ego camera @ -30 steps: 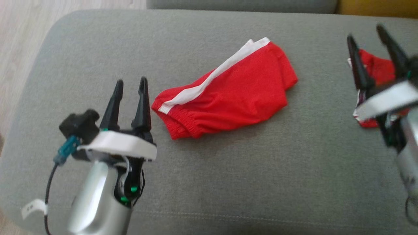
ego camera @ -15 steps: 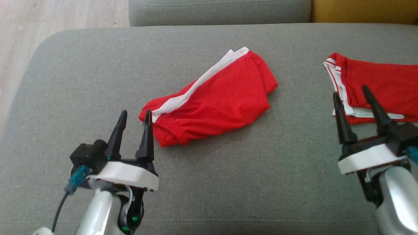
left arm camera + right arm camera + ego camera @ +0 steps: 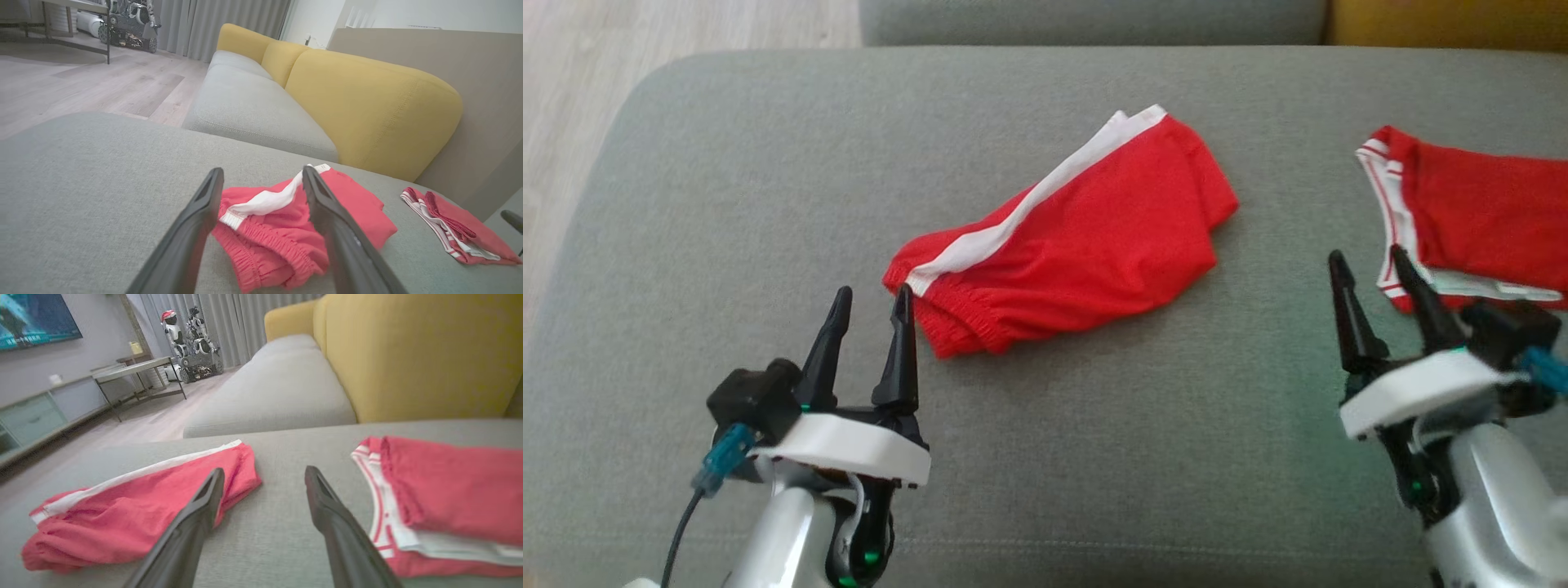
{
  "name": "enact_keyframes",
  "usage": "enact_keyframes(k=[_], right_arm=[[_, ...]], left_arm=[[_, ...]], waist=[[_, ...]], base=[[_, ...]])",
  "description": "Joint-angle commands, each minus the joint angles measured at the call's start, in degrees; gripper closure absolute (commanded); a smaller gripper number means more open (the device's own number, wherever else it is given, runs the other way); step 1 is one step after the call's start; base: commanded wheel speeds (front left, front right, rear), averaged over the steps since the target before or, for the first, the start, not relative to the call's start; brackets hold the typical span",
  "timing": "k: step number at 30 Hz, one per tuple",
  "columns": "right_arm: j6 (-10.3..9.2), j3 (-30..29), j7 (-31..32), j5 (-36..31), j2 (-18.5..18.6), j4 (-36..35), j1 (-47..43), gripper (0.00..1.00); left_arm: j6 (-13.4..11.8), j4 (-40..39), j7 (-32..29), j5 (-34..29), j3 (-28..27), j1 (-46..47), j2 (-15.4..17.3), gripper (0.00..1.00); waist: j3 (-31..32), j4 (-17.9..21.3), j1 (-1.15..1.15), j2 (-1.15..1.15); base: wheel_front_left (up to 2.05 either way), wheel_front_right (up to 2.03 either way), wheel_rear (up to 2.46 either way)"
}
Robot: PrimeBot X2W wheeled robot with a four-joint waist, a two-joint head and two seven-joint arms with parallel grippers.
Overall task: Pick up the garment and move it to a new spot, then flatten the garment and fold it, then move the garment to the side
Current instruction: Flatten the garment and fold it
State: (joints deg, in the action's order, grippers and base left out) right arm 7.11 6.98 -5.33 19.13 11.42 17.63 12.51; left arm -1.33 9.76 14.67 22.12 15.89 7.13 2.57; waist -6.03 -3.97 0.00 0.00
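Grey cushion (image 3: 1045, 457) in front, yellow sofa back (image 3: 367, 106) beyond it. The left gripper (image 3: 873, 289) has its fingers spread wide, holding nothing. The red shorts (image 3: 1086, 237) lie folded, white stripe up, waistband end right at its right fingertip; whether they touch, I cannot tell. The right gripper (image 3: 1367, 253) is spread and empty too, with the shorts off to its left and a second folded red garment (image 3: 1486, 204) just ahead on its right.

Beyond the left fingers (image 3: 198, 228) a grey sofa seat (image 3: 253, 106) with yellow back cushions (image 3: 367, 110) is seen, pale wood flooring (image 3: 81, 81) alongside.
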Motion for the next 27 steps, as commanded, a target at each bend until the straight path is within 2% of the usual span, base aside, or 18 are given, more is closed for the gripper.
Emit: enact_keyframes(k=[1,5,10,16,27], right_arm=[[0.37,0.8,1.2,2.3,-0.2,-1.2,3.1,0.00],[0.37,-0.5,8.4,13.1,-0.1,2.1,7.1,0.00],[0.37,-2.2,15.2,20.4,1.0,6.2,12.8,0.00],[0.37,-4.0,21.2,21.8,1.9,13.2,18.9,0.00],[0.37,-4.8,26.1,19.7,1.9,22.5,25.4,0.00]], left_arm=[[-0.3,-2.1,0.3,0.4,-1.6,2.5,0.3,0.00],[-0.6,-2.5,0.3,1.4,-0.2,3.4,0.3,0.00],[-1.1,-2.8,0.3,2.3,0.8,5.1,0.3,0.00],[-1.5,-3.4,0.3,3.9,2.0,6.7,0.3,0.00],[-2.7,-4.5,0.3,5.7,3.8,8.7,0.3,0.00]], waist=[[-1.0,-0.9,0.00,0.00],[-4.0,-3.4,0.00,0.00],[-7.8,-6.7,0.00,0.00],[-11.1,-10.3,0.00,0.00],[-13.8,-14.5,0.00,0.00]], base=[[0.00,0.00,0.00],[0.00,0.00,0.00],[0.00,0.00,0.00],[0.00,0.00,0.00],[0.00,0.00,0.00]])
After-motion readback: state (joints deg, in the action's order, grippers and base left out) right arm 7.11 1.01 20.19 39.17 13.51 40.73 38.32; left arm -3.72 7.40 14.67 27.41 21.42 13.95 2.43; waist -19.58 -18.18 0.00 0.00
